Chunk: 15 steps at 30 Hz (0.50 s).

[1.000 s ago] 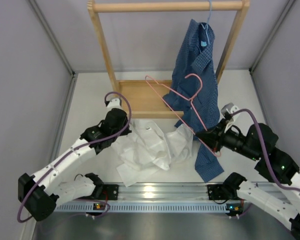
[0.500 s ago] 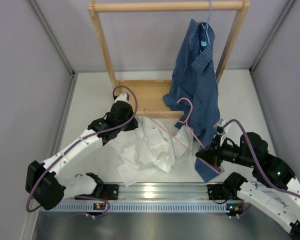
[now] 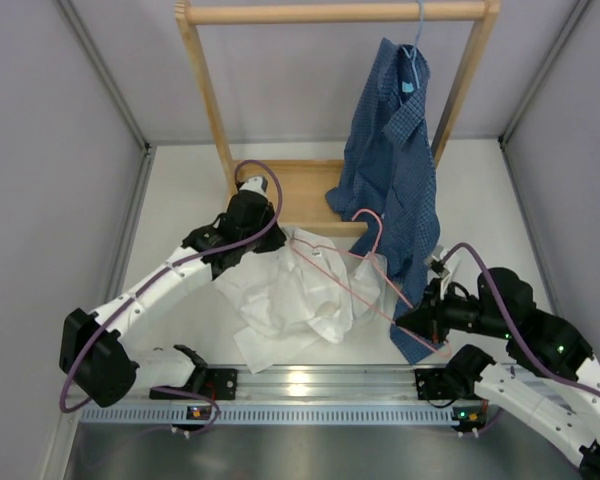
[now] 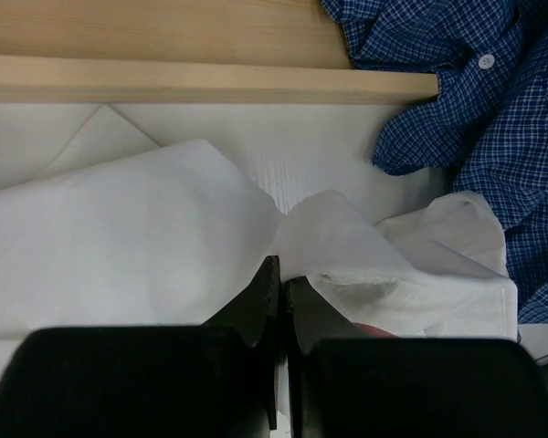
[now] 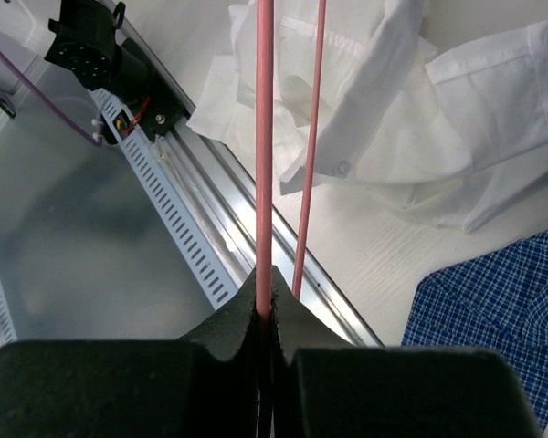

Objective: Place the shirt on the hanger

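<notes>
progress: early | your right gripper [image 5: 265, 315] clamps thin pink wire hanger [image 5: 265, 137] | left gripper [image 4: 280, 271] pinches crumpled white collared shirt [image 3: 300, 290] beside wooden rack base [image 3: 300, 187] | nothing threaded yet

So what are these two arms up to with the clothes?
The right claw grips the pink hanger by its wire, holding it over the white shirt crumpled on the table. The left claw pinches a fold of that shirt. The shirt is not on the hanger yet. A blue shirt hangs on the rack behind.
</notes>
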Tool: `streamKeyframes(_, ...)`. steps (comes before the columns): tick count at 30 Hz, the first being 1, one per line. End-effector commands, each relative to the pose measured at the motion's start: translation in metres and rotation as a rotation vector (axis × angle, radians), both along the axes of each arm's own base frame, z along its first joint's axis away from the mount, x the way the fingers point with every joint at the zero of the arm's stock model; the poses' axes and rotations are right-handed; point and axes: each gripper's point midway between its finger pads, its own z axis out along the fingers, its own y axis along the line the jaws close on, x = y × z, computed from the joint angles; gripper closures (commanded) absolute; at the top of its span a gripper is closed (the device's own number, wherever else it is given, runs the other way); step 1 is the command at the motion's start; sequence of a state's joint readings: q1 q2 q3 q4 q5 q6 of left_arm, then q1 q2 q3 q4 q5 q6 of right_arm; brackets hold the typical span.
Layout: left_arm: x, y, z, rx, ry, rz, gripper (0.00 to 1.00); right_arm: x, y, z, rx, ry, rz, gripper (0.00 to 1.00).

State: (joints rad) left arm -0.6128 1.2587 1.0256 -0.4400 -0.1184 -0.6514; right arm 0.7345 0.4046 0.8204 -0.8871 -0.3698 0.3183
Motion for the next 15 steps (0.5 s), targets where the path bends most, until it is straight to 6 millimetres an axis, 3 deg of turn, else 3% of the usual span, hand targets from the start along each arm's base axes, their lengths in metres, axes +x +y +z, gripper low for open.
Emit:
streamKeyframes(1,0.006,-0.011,0.037,-0.084,-0.089,-0.035,1.0,0.003,-0.002,-0.002,-0.032,0.029,-0.025,1.0)
streamKeyframes(6,-0.011,-0.027,0.051,-0.156,-0.08,-0.152,1.0,0.016,0.001,-0.007,-0.082,0.055,-0.057,1.0)
streamKeyframes(11,-0.037,-0.05,0.069,-0.234,-0.064,-0.317,1.0,0.033,0.007,0.014,-0.103,0.029,-0.081,1.0)
streamKeyframes(15,-0.071,-0.074,0.093,-0.309,-0.053,-0.491,1.0,0.052,0.019,0.031,-0.105,0.006,-0.097,1.0)
